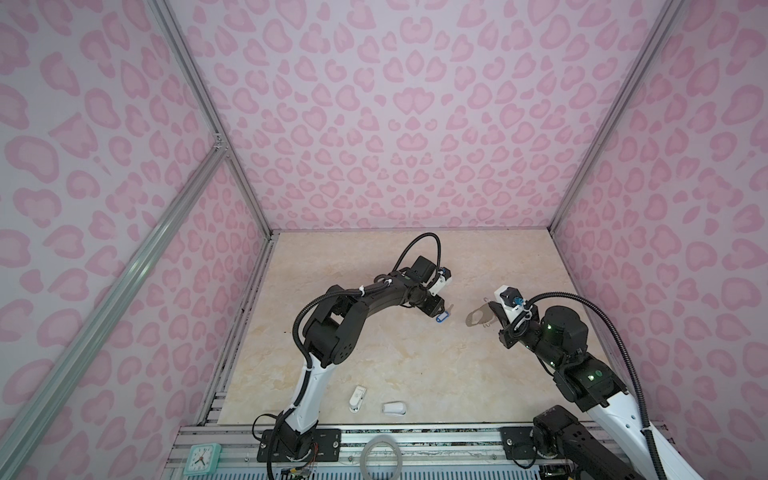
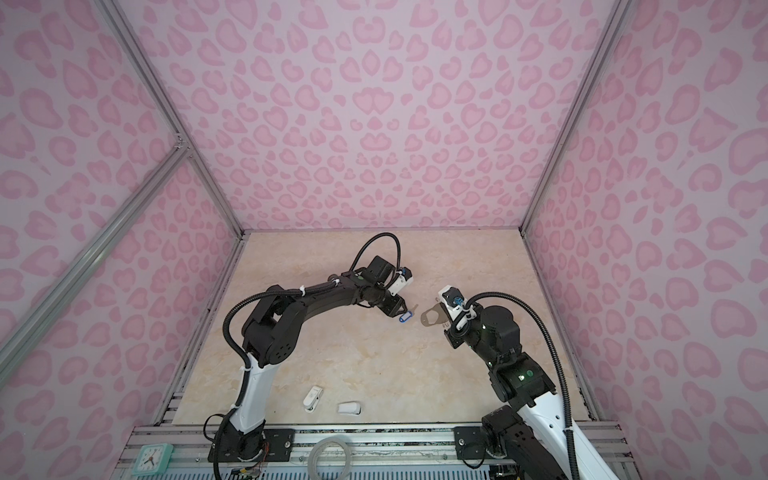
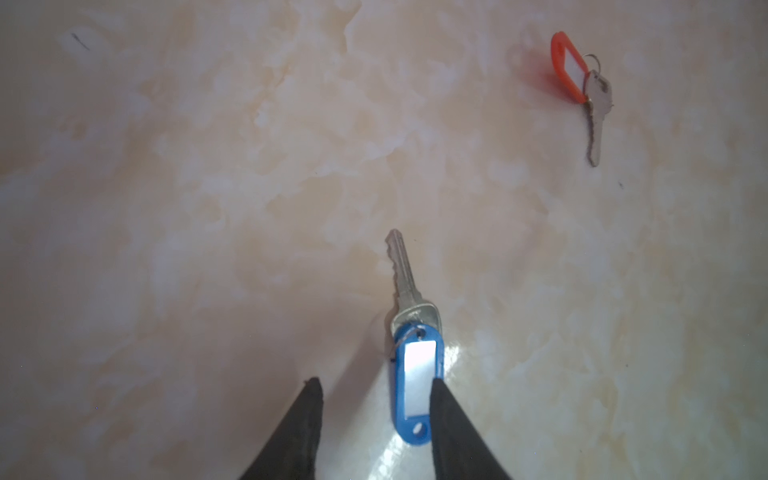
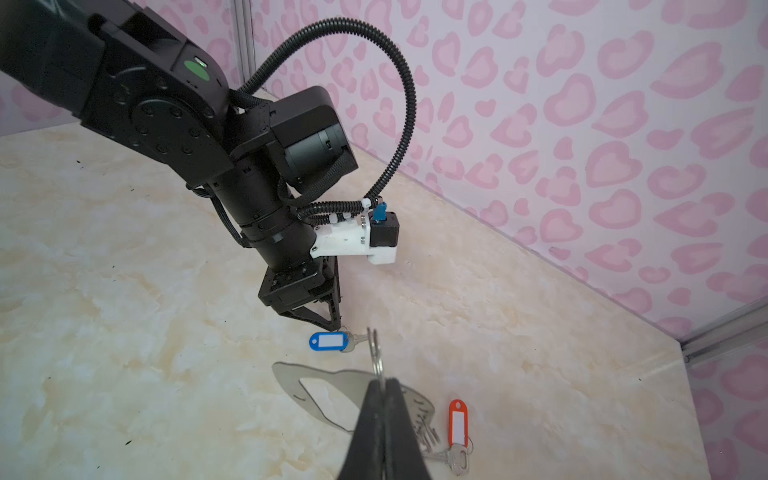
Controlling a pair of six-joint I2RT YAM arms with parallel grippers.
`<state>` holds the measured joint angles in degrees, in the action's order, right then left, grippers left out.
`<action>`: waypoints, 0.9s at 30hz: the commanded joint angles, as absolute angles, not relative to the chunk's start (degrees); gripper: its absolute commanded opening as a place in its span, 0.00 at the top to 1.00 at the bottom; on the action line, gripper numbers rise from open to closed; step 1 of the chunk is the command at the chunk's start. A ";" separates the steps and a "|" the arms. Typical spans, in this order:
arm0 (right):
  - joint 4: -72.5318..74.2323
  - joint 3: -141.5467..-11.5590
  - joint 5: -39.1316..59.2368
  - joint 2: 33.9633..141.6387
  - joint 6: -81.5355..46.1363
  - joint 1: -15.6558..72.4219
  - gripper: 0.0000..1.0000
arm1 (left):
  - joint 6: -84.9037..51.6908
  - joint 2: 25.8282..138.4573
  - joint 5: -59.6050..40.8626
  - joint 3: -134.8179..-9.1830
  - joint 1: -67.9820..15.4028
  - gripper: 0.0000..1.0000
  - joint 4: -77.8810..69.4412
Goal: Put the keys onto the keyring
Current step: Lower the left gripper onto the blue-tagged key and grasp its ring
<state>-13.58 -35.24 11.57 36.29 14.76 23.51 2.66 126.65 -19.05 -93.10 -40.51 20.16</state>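
The blue key [image 3: 417, 386] lies flat on the marble table, its metal blade [image 3: 405, 274] pointing away from my left gripper [image 3: 374, 381]. That gripper is open and straddles the blue tag: one finger [image 3: 446, 415] touches the tag's edge, the other stands well apart. Both top views show the blue key [image 1: 441, 318] [image 2: 404, 317] at the left gripper's tips [image 1: 444, 309]. My right gripper [image 4: 381, 380] is shut on a wire split ring [image 4: 376, 353] of the keyring [image 4: 349, 378] [image 1: 476, 318], a thin grey plate with an oval cut-out. The red-orange key [image 4: 457, 422] [image 3: 567, 68] lies beside the plate.
Two small white plastic pieces [image 1: 357, 398] [image 1: 394, 409] lie near the table's front edge. A pale grey hoop [image 1: 381, 457] and a mint clock [image 1: 202, 458] rest on the aluminium rails in front. Pink patterned walls enclose the table on three sides.
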 commanded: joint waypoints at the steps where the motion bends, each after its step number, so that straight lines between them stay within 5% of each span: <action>1: -14.13 -35.60 11.95 36.20 15.47 23.51 1.00 | 3.24 128.18 -19.78 -95.23 -40.60 0.60 21.13; 15: -15.34 -36.11 13.00 36.17 16.35 23.47 1.00 | 4.57 132.70 -19.50 -101.15 -41.59 0.63 23.55; 27: -16.00 -35.73 13.45 35.42 16.70 23.42 1.00 | 2.74 132.08 -19.68 -98.42 -42.19 0.77 21.99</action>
<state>-16.19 -35.73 12.69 35.55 16.32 23.51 3.88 132.40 -19.55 -99.79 -42.00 22.13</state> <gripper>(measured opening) 0.049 0.228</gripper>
